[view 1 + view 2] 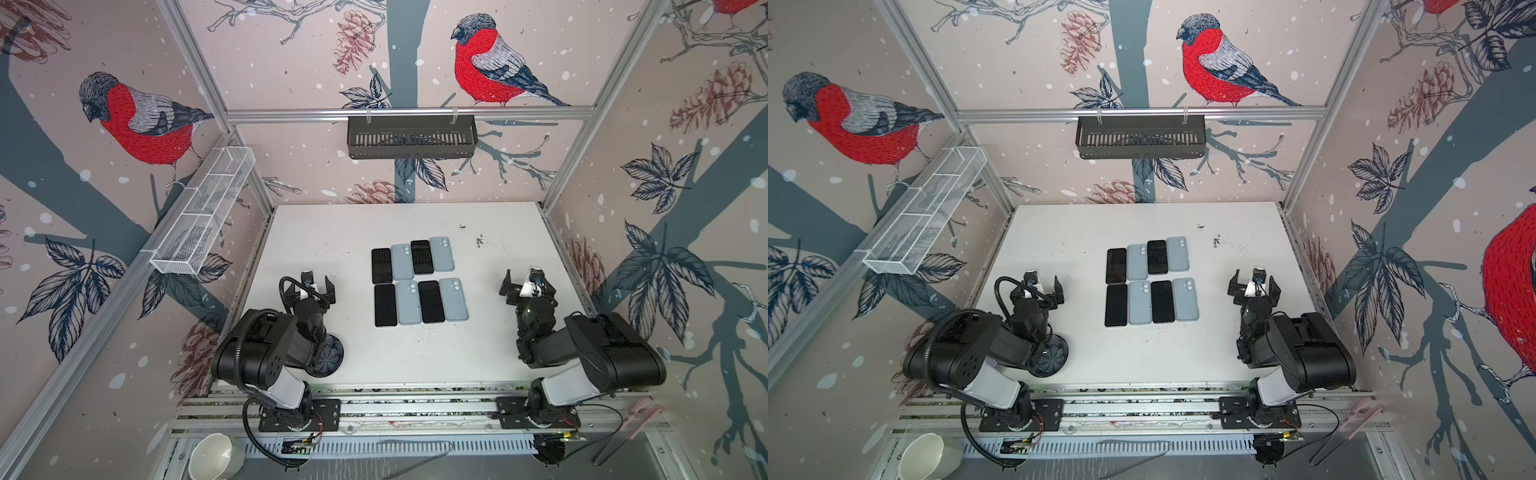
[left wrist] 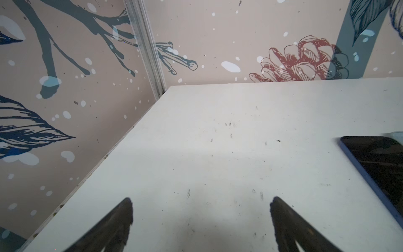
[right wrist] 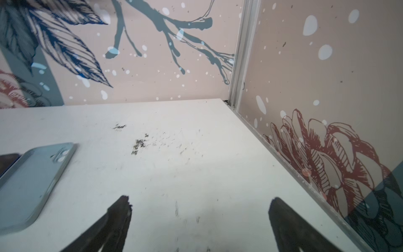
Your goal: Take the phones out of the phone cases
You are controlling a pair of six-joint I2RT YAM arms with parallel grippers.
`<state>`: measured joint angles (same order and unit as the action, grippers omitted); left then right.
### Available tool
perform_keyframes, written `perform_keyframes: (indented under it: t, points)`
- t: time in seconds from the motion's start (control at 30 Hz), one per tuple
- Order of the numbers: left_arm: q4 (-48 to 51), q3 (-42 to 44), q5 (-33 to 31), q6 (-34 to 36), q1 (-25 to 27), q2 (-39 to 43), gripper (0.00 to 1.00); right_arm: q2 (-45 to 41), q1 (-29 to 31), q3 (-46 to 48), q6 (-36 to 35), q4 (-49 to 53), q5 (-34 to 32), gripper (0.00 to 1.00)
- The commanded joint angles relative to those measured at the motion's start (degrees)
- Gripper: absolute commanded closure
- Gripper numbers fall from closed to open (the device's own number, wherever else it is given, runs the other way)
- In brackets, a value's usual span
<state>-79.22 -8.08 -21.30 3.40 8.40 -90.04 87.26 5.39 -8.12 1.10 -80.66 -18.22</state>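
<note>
white bowl [image 1: 208, 451], phones [image 1: 385, 305], wire basket [image 1: 199, 224], shelf [image 1: 411, 140]

Phones [image 1: 430, 301] lie central on the table [image 1: 332, 232] (two rows of four).

You have two matching arms, the left arm [image 1: 266, 353] and the right arm [image 1: 598, 353]. Both are mostly matte black, with rounded motor housings and one pale grey-white link [image 1: 286, 388] above each base. Each arm is bolted to a black base plate [image 1: 328, 411] dotted with small screws. A ribbed black hose [image 1: 245, 419] loops along your left arm, and thin red wires [image 1: 318, 428] show by its base. The left claw [image 1: 309, 293] and right claw [image 1: 528, 286] are black, and their fingertips [image 2: 124, 216] look scuffed and ragged.
</note>
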Motion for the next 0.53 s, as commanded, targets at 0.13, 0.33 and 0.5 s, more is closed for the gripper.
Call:
perform_keyframes:
  t: [0.13, 0.33, 0.5]
  points:
    - [3.66, -5.24, 9.87, -3.86, -5.68, 0.53, 0.03, -1.46, -3.54, -4.78, 4.96, 11.22, 3.04, 0.01]
    - [3.96, -5.27, 9.85, -3.91, -5.67, 0.70, 0.03, -1.16, -2.31, -4.62, 4.33, 10.29, 0.46, 0.01]
    - [3.90, -5.15, 9.87, -3.93, -5.67, 0.75, 0.03, -0.94, -2.60, -4.98, 4.52, 10.70, 1.14, 0.00]
